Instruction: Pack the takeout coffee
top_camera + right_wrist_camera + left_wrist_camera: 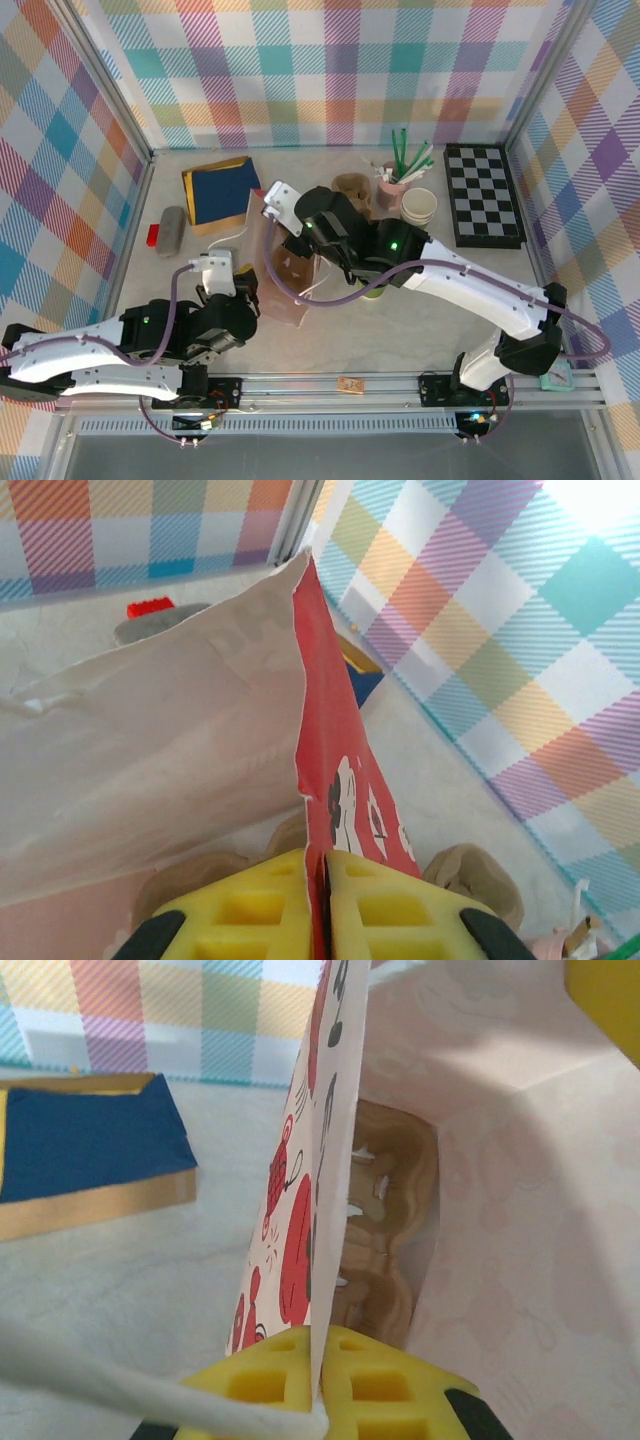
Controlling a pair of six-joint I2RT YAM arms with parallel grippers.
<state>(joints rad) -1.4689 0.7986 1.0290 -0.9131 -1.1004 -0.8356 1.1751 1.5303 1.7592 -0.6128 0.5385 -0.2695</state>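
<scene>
A paper bag printed in red and white stands open at the table's middle. My left gripper is shut on the bag's near wall, and a brown cardboard cup carrier sits inside the bag. My right gripper is shut on the bag's far red wall. From above, the left gripper is at the bag's left edge and the right gripper at its far top edge. A green cup, apparently the takeout coffee, peeks out under my right forearm, its top hidden.
A blue and gold box lies at the back left, with a grey and red object beside it. At the back right are a lidless cream cup, a pink cup of straws and a checkerboard.
</scene>
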